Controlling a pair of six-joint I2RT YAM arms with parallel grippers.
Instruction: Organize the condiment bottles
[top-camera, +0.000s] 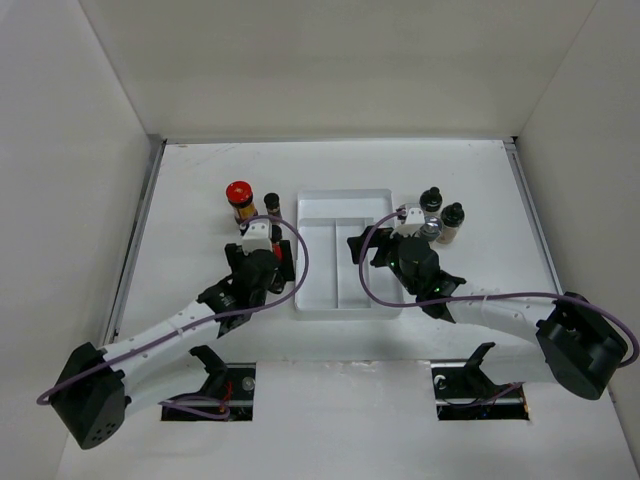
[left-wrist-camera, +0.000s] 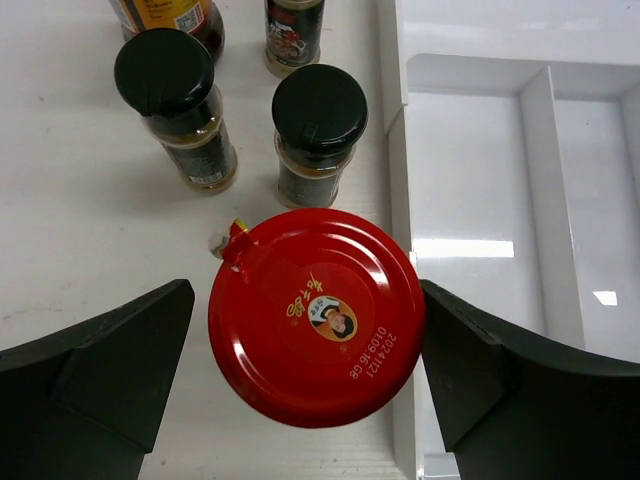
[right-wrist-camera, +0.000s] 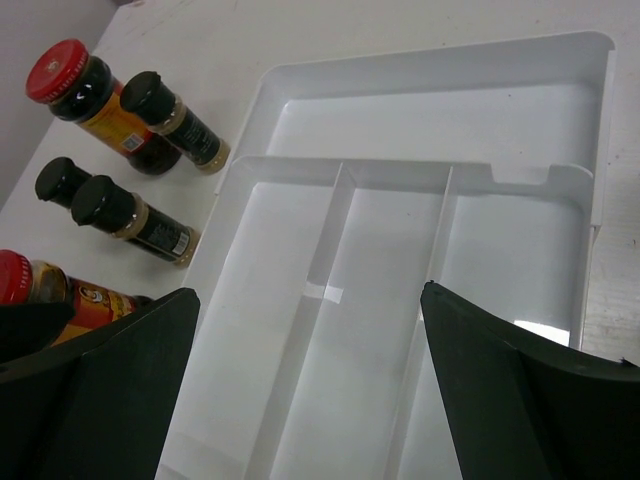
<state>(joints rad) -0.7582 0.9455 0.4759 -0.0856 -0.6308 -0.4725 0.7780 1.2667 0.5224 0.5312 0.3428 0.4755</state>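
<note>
**Pre-grasp at a jar.** The left gripper (left-wrist-camera: 305, 300), spread wide, straddles the red-lid jar (left-wrist-camera: 318, 320), which stands on the table (left-wrist-camera: 80, 200) just left of the tray (left-wrist-camera: 470, 75). A sliver of table shows between one finger (left-wrist-camera: 120, 360) and the lid, so no grip is judged made. The right gripper (right-wrist-camera: 310, 295) hangs wide open and empty over the tray. Two black-capped jars (left-wrist-camera: 320, 110) stand just beyond the red-lid jar. For a sound pick, centre on the jar, descend below the lid to the body, close evenly, then lift straight up, clear of the tray wall and neighbours.
</note>
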